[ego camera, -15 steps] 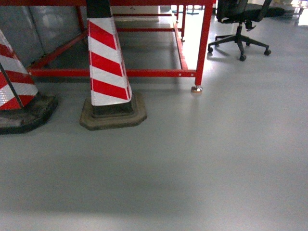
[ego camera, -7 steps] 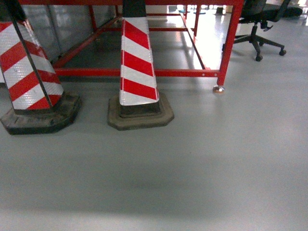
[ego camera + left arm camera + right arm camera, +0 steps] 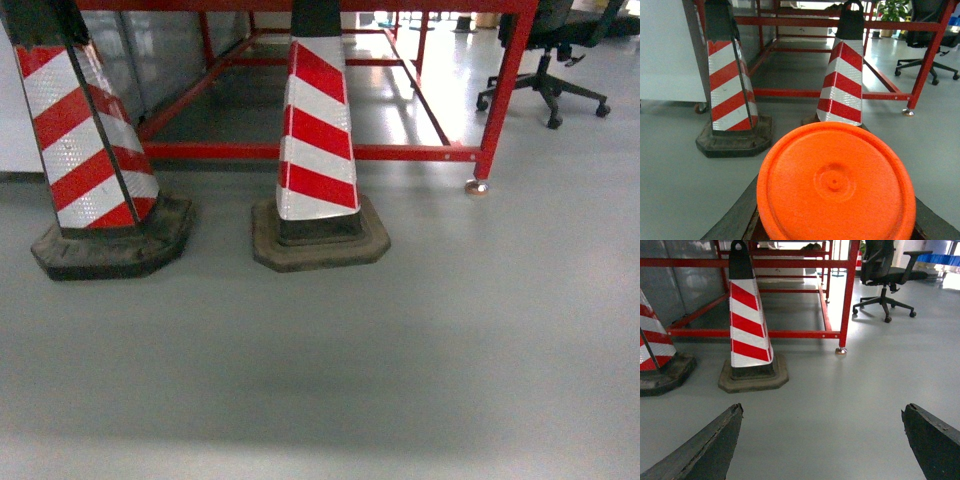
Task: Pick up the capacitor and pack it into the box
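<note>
no box in view | L gripper (image 3: 835, 220) grips round orange plastic disc (image 3: 836, 186) | R gripper (image 3: 822, 440) wide, empty | capacitor likely light, rigid, small: pinch mid-body

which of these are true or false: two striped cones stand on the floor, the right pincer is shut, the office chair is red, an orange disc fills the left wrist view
1. Two red-and-white striped traffic cones stand on the grey floor. True.
2. The right pincer is shut. False: its dark fingers stand wide apart, holding nothing.
3. The swivel office chair is red. False: it is black; the metal frame is red.
4. A round orange plastic disc fills the lower left wrist view. True.
</note>
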Available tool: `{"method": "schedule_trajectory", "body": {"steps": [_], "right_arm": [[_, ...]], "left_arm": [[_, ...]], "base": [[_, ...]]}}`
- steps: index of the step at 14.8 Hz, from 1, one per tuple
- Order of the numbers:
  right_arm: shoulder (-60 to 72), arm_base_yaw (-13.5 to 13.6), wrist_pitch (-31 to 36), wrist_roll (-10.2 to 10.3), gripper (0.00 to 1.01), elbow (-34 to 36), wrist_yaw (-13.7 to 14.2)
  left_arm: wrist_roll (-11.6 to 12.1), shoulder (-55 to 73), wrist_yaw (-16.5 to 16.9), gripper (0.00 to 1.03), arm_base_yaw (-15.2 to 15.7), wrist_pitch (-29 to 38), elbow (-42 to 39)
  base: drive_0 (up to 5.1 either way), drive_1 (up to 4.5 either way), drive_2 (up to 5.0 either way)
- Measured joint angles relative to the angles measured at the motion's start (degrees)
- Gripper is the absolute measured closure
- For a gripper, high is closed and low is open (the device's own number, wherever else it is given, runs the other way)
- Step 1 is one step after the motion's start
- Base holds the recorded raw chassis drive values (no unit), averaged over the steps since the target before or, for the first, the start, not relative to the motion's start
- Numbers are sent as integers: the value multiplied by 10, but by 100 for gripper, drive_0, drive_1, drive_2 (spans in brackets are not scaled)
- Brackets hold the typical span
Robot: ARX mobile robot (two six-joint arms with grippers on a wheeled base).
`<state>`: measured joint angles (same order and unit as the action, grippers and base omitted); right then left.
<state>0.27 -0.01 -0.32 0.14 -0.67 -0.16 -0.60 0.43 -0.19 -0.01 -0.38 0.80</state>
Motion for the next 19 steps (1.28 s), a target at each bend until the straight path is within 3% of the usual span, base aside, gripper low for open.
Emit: {"method": "schedule_trajectory", "body": {"steps": [2,19], "right_arm": [[0,0,0,0,3,0,0],[0,0,0,0,3,0,1]], "left_arm": [[0,0,1,59,0,0,0],[0,0,2,59,0,0,0]], "base": [[0,0,0],[-8,390,-406]]}}
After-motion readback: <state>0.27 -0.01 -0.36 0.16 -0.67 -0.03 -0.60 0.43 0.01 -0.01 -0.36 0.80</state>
